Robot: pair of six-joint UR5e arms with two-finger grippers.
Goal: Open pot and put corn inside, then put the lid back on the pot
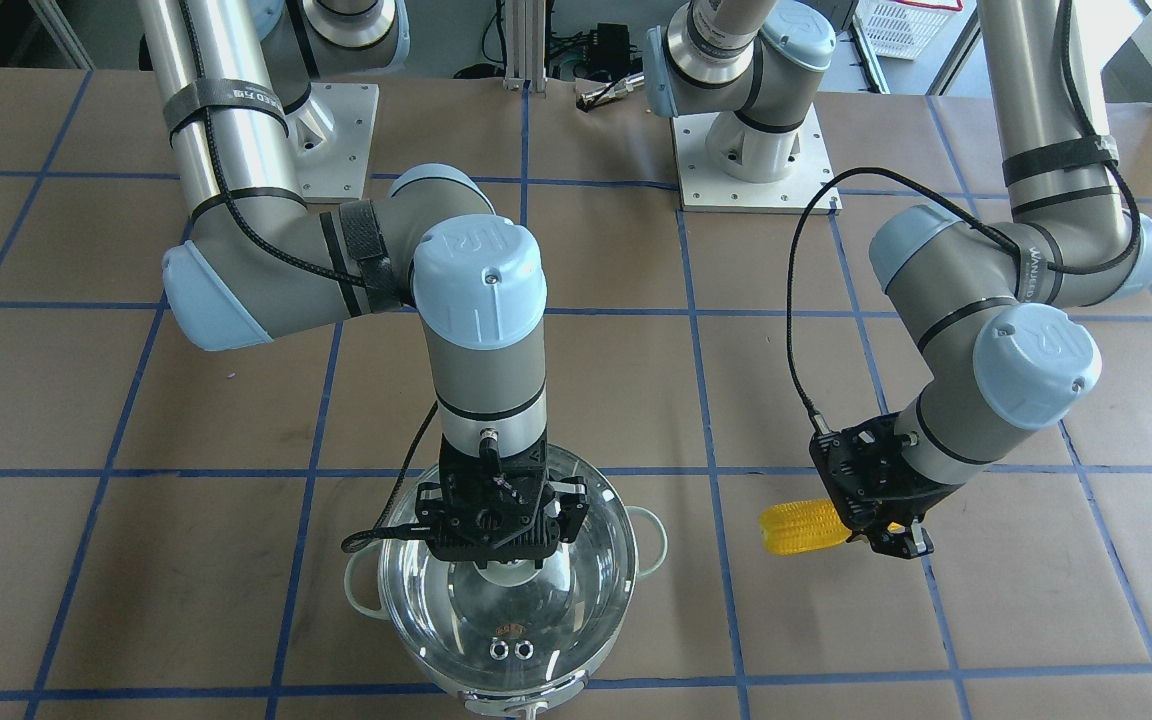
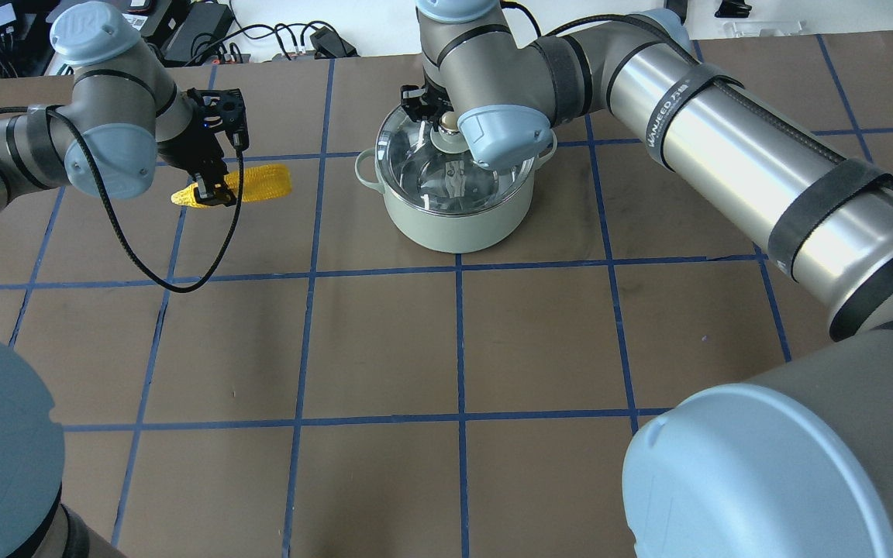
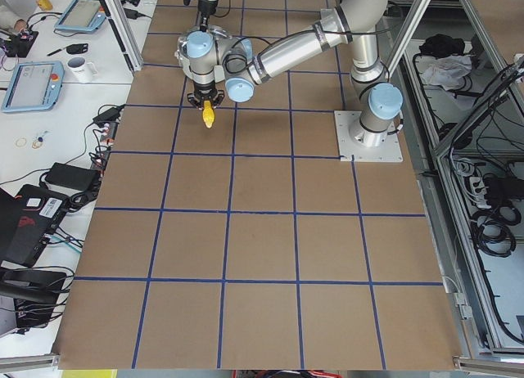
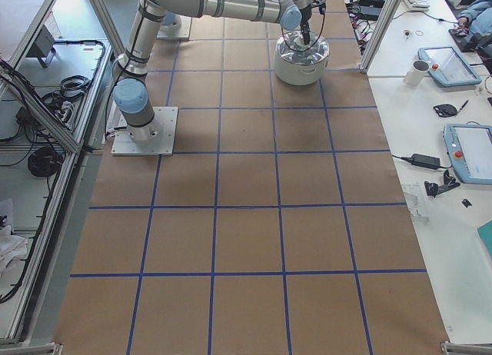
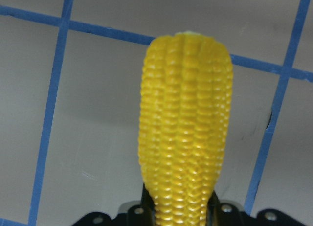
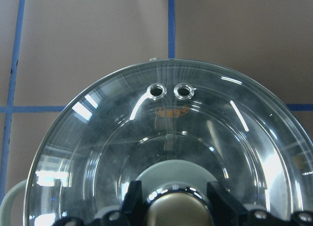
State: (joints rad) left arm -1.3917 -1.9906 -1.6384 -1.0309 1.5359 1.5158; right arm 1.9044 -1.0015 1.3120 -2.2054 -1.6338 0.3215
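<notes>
The mint-green pot (image 2: pixel 454 221) stands at the far middle of the table. The clear glass lid (image 2: pixel 415 163) covers it; I cannot tell whether it rests on the rim or is just off it. My right gripper (image 2: pixel 446 120) is closing on the lid's cream knob (image 6: pixel 176 211), a finger on each side, and the lid's vent rings (image 6: pixel 171 90) point away from it. My left gripper (image 2: pixel 210 194) is shut on the tapered end of the yellow corn (image 2: pixel 260 184), which it holds level, low over the table, one grid square left of the pot. The corn fills the left wrist view (image 5: pixel 186 128).
The table is brown paper with a blue tape grid. The arms' base plates (image 1: pixel 746 165) are at the robot's edge. Side benches beyond the table ends carry tablets, a mug (image 4: pixel 420 72) and cables. The pot's loop handles (image 1: pixel 651 530) stick out sideways.
</notes>
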